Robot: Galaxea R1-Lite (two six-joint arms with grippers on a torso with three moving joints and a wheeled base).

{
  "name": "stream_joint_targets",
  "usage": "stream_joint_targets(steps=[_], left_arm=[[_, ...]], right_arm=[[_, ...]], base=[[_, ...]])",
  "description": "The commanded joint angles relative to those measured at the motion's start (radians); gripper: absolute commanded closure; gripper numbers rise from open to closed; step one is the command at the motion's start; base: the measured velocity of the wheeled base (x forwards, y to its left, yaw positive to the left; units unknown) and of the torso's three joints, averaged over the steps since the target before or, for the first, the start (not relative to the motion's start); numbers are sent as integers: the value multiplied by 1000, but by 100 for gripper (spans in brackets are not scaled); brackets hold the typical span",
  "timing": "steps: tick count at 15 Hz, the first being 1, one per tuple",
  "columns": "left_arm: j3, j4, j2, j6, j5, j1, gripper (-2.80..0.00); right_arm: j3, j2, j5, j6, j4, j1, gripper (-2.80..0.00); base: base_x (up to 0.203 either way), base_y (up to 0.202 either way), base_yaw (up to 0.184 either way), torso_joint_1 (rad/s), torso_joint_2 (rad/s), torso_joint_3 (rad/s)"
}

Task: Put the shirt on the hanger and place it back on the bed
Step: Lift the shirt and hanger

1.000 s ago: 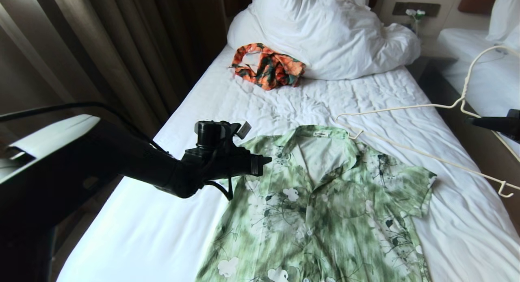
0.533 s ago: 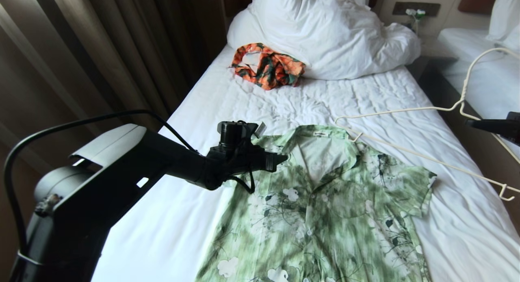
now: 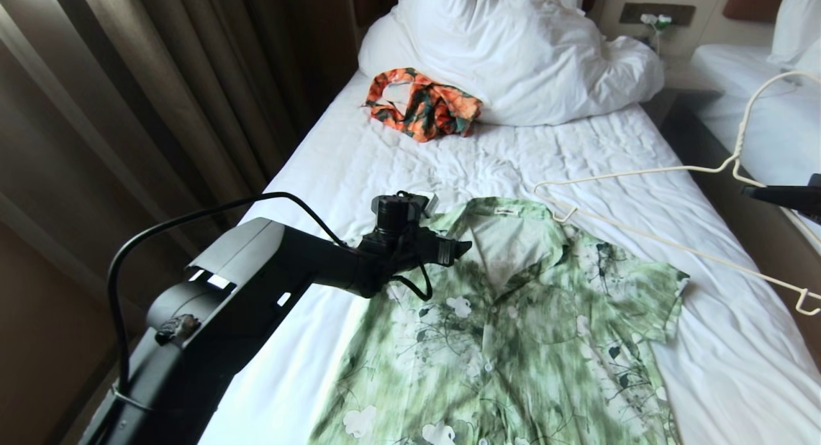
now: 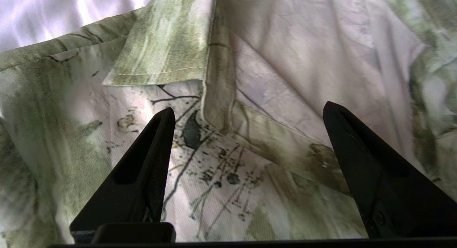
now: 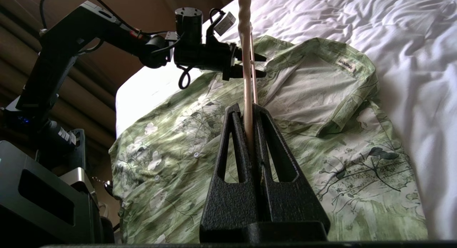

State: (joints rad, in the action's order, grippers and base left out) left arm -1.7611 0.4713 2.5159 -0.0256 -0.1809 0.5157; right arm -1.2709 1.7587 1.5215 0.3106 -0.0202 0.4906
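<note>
No lettering can be read. The shirt [image 5: 271, 140] carries a small white neck label [image 5: 344, 64] with dark print too small to make out, lying just beyond the left gripper [image 5: 262, 65] inside the collar.

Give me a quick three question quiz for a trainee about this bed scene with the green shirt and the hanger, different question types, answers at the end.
1. True or false: the right pincer is shut on the hanger.
2. Which part of the shirt is the open left pincer over? A) hem B) collar area C) right sleeve
3. Fill in: the orange patterned garment lies on the bed against the white ____.

Key: 1 true; 2 B; 3 duvet.
</note>
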Motion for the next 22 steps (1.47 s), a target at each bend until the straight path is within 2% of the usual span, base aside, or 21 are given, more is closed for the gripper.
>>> stream_joint_targets(steps=[1, 4, 9, 16, 17, 22], left_arm=[[-60, 5, 76, 21, 24, 5, -280], [-92, 9, 103, 62, 63, -13, -280], [-180, 2, 139, 61, 62, 4, -280], [-184, 12, 156, 61, 63, 34, -280], [-184, 21, 154, 61, 64, 39, 0], [-184, 31, 152, 62, 66, 38, 0]], right_arm=[[1, -5, 9, 2, -1, 0, 0], [-1, -5, 9, 2, -7, 5, 0], [1, -2, 9, 2, -6, 2, 0], [1, -2, 9, 2, -7, 2, 0], [2, -2, 9, 2, -6, 2, 0], [4, -2, 9, 2, -7, 0, 0]], base=[[0, 0, 0, 0, 0, 0], [0, 0, 0, 0, 0, 0], [0, 0, 0, 0, 0, 0], [0, 0, 0, 0, 0, 0], [0, 0, 0, 0, 0, 0], [0, 0, 0, 0, 0, 0]])
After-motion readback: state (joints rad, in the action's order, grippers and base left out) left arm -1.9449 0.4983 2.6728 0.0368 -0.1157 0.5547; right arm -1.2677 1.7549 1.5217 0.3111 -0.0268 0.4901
